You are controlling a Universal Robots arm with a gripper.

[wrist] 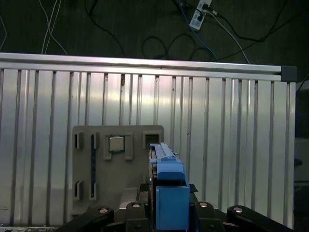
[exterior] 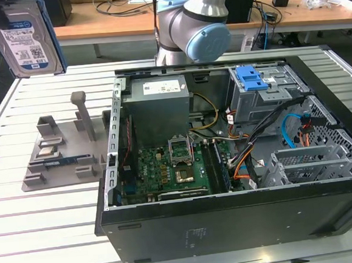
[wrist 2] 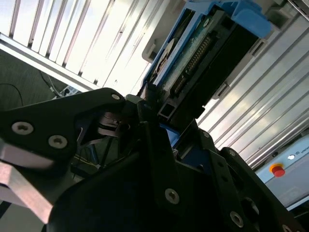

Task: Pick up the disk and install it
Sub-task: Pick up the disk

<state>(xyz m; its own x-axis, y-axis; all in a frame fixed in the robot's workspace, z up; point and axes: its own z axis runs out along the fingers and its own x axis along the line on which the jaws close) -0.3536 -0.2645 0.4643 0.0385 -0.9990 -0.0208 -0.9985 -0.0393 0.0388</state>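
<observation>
Clearly, the pick-up has been done, while the install has not.

In the exterior view, the disk (exterior: 23,40) is seen raised well above the table (exterior: 26,241), at the exterior view's left, over the grey fixture (exterior: 62,152) and well apart from the open computer case (exterior: 232,224). It is held upright with its label face towards the camera and its long axis close to vertical. The drive cage (exterior: 265,100) under the blue latch (exterior: 251,78) is judged to be unfilled.

In the second wrist view, the gripper (wrist 2: 164,113) is seen clamped on the disk's near end. The long axis runs away from the fingers, and the connector edge is shown.

In the first wrist view, the disk is seen edge-on between the closed fingers, with the fixture lying on the table beneath.
</observation>
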